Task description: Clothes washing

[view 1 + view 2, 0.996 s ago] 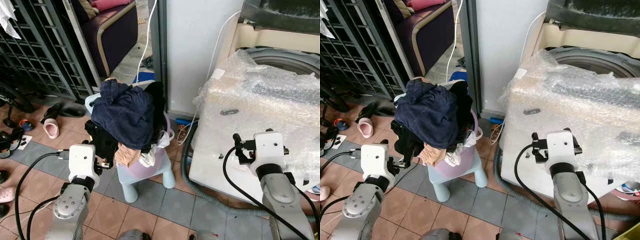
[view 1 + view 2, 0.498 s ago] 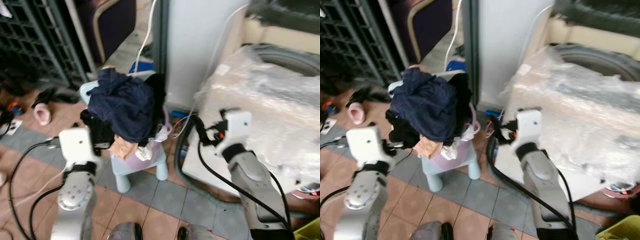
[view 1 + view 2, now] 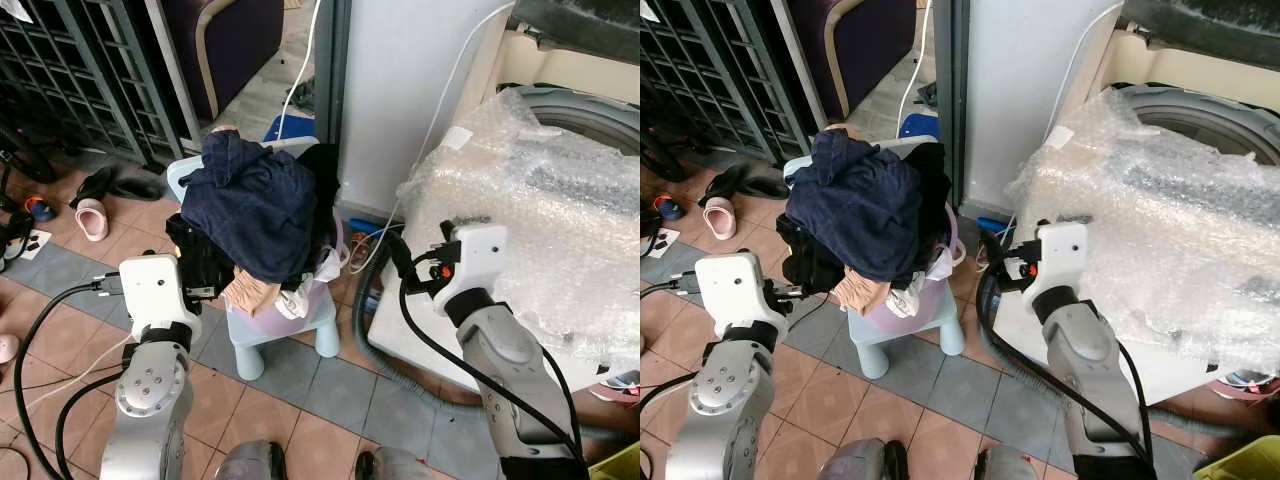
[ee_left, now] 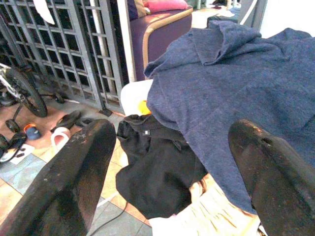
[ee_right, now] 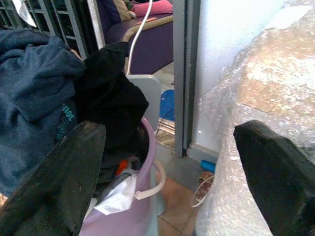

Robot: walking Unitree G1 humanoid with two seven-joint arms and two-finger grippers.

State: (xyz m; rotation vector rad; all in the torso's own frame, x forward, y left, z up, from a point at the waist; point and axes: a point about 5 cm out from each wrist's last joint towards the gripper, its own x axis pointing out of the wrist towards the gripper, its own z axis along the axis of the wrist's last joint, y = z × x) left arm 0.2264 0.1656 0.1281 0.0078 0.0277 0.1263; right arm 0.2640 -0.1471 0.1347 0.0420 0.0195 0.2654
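Some teal print [image 5: 67, 119] — navy garment [image 5: 32, 93]

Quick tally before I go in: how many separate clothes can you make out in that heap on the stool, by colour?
Navy blue: 1, the navy garment on top
Black: 2, one hanging at the left of it and one at its right
Tan or peach: 1, the tan piece at the front
White: 1, the white scrap beside it
Total: at least 5 visible; more may be buried in the lilac basket.
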